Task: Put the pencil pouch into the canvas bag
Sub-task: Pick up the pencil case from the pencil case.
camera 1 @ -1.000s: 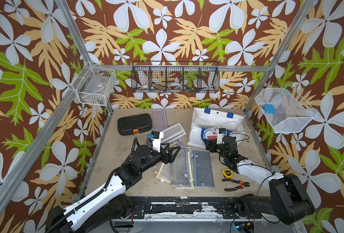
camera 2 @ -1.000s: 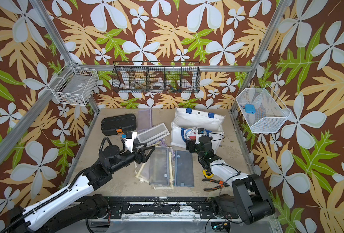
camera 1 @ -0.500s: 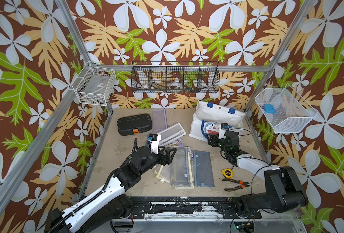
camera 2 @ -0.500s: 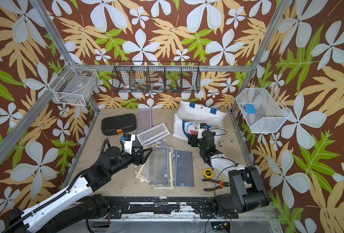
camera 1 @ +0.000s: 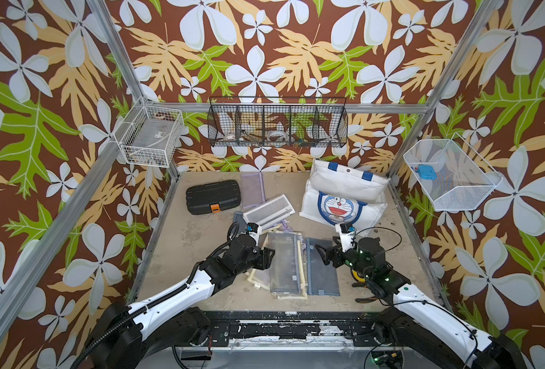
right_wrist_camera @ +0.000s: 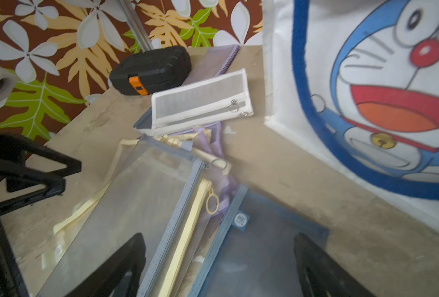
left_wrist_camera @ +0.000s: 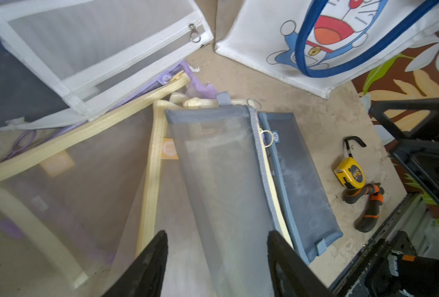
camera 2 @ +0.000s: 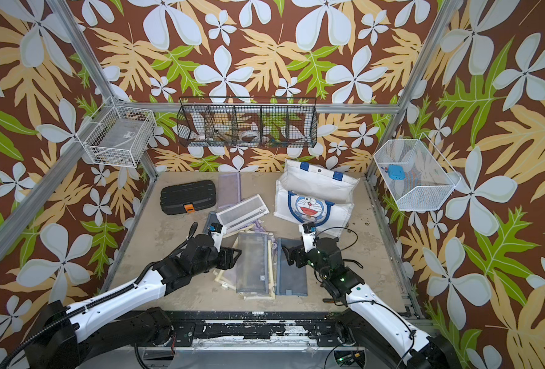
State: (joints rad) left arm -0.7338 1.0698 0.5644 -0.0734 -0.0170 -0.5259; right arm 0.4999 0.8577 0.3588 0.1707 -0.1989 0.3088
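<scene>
My left end effector (left_wrist_camera: 217, 234) stands partly open with nothing in it, poised over the grey pouch (left_wrist_camera: 221, 180). My right end effector (right_wrist_camera: 218, 237) gapes wide, also empty, above the blue pouch (right_wrist_camera: 262, 244) just beside it. Both pouches lie flat in an overlapping pile mid-tabletop (camera 1: 185, 255), with yellow pouches (left_wrist_camera: 150, 180) under the grey one.

My worry is that thin mesh lying flat gives the fingers little to pinch, so a closure may slip off or drag a neighbour up too. The arms are near each other and could clash. The bag (camera 1: 341, 204) lies slumped at the back right, apart from the pile. Its mouth looks collapsed, so a pouch may snag on the rim.
</scene>
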